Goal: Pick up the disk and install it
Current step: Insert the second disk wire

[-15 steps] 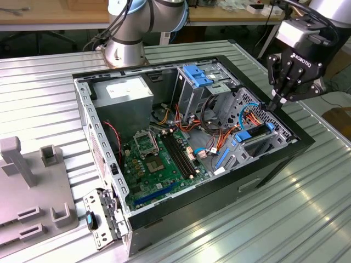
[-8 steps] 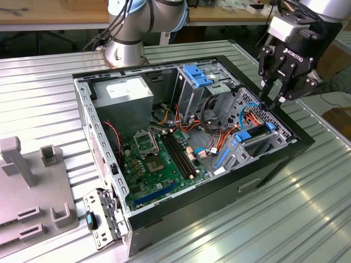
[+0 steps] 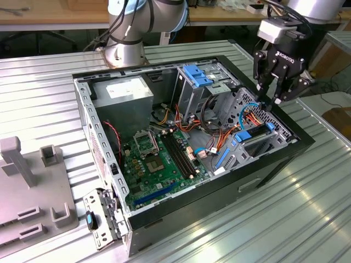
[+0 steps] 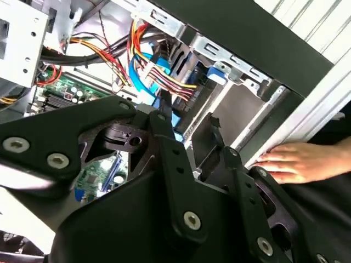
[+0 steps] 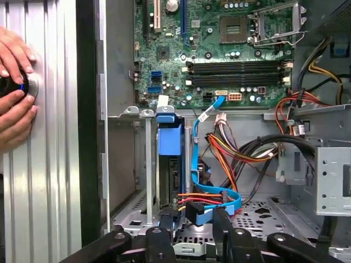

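Observation:
The disk (image 3: pixel 255 137) sits in the drive bay at the corner of the open computer case (image 3: pixel 299 143), on the exterior view's right. In the first wrist view the disk (image 5: pixel 169 164) stands on edge in its slot, its blue carrier rail facing the camera. Red, orange and blue cables run beside it. My gripper (image 3: pixel 272 97) hangs just above that bay. Its black fingers (image 5: pixel 166 226) are spread in both wrist views, so the gripper (image 5: pixel 194 224) is open, with only a cable connector below the gap. The gripper (image 4: pixel 189 112) holds nothing.
A person's hand (image 5: pixel 13 82) rests on a dark round device on the ribbed table beside the case; the hand (image 4: pixel 296 161) lies well away from my fingers. Inside are the green motherboard (image 3: pixel 159 159), grey power-supply box (image 3: pixel 123 90) and blue latch (image 3: pixel 197 74). A grey fixture (image 3: pixel 33 186) stands at the exterior view's left.

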`<state>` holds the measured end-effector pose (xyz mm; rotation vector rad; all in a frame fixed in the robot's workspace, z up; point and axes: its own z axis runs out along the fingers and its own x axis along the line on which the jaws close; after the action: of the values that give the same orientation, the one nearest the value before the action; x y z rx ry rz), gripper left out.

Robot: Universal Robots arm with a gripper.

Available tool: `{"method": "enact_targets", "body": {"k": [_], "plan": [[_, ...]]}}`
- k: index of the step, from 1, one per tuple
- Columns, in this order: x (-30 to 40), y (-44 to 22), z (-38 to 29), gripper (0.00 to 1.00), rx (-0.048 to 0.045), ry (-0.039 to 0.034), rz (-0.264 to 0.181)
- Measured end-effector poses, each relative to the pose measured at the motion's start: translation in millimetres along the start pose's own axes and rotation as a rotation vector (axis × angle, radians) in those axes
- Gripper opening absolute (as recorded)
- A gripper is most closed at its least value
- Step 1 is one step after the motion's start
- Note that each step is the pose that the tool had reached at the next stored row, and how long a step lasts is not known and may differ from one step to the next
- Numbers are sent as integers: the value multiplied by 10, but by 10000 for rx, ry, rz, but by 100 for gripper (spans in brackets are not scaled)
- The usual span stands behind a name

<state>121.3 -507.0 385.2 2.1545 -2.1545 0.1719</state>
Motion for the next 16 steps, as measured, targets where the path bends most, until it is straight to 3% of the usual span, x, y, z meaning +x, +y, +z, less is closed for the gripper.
{"method": "enact_targets", "body": {"k": [1,2,3,4,8,10,11,12,13,14,15,16], "plan": [[-35,1,10,42,0,183,-3],[-76,1,5,42,1,634,-10],[-89,1,4,42,1,958,-15],[-92,3,4,42,2,1208,-18],[-121,8,32,42,-24,1256,-26],[-167,11,63,42,-117,1286,-44],[-186,11,68,42,-200,1346,-63],[-198,11,68,42,-237,1440,-71],[-213,12,67,42,-254,1596,-74],[-247,10,62,42,-259,1820,-76],[-319,0,55,42,-275,1994,-84],[-327,-8,57,42,-296,1995,-87]]}}
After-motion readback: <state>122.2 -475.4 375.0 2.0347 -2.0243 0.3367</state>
